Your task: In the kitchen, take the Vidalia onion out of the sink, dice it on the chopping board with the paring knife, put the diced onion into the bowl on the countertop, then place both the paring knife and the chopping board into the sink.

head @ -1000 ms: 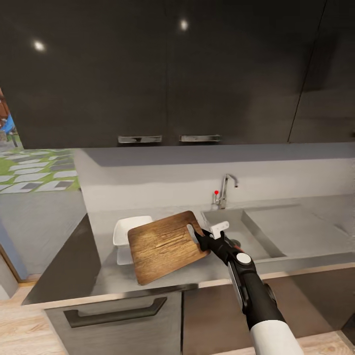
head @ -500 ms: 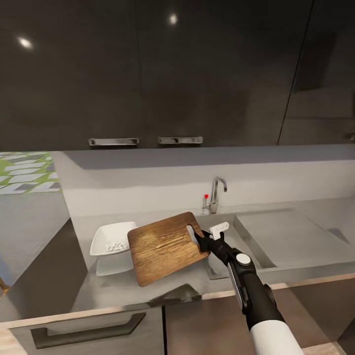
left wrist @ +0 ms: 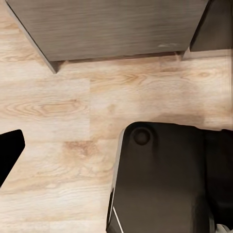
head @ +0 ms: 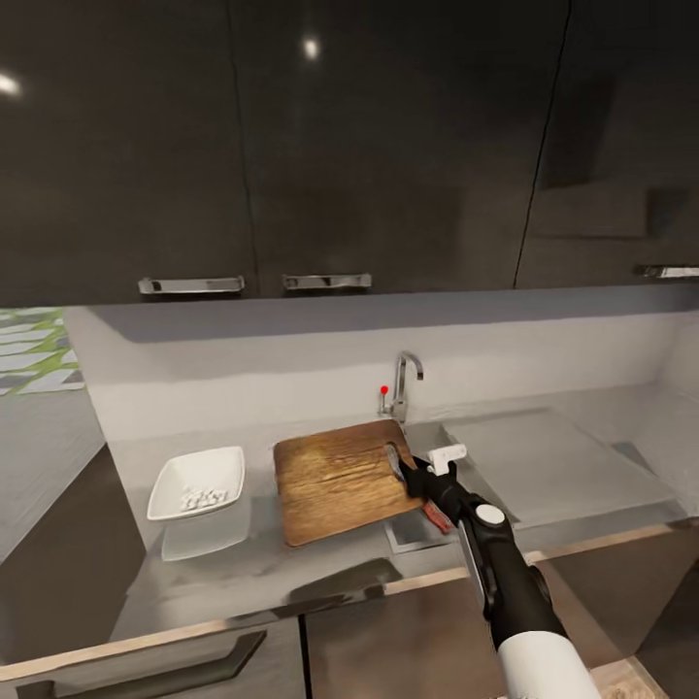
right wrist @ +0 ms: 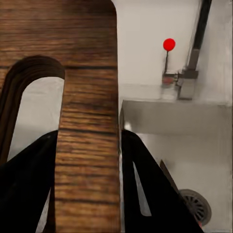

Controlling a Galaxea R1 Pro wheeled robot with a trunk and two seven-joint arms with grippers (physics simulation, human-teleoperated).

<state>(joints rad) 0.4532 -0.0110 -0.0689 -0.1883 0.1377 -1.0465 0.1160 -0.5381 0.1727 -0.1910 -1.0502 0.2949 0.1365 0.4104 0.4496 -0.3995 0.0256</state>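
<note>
The right gripper (head: 413, 476) is clamped on the handle strip of the chopping board (head: 335, 478), a finger (right wrist: 145, 184) on either side of the wood beside the cut-out slot; the board is held near level, partly over the sink (head: 417, 532) and partly over the countertop (head: 262, 558) beside it; the step in hand appears to be the last one, carrying the board to the basin. The paring knife (head: 436, 517) seems already to lie in the sink, its red handle showing just under the gripper; the bowl (head: 197, 483) stands on the countertop well away from the sink, with pale diced onion (head: 202, 499) inside. The next move likely calls for shifting the board further over the basin, lowering it and then releasing it, minding the tap (head: 402, 383) behind the sink. Whether the left gripper is parted or closed I cannot tell; its wrist view looks down on the wood-plank floor (left wrist: 73, 111). Around the sink, the worktop is grey and glossy, the backsplash (head: 291, 374) pale, with dark cabinets (head: 369, 146) above.
</note>
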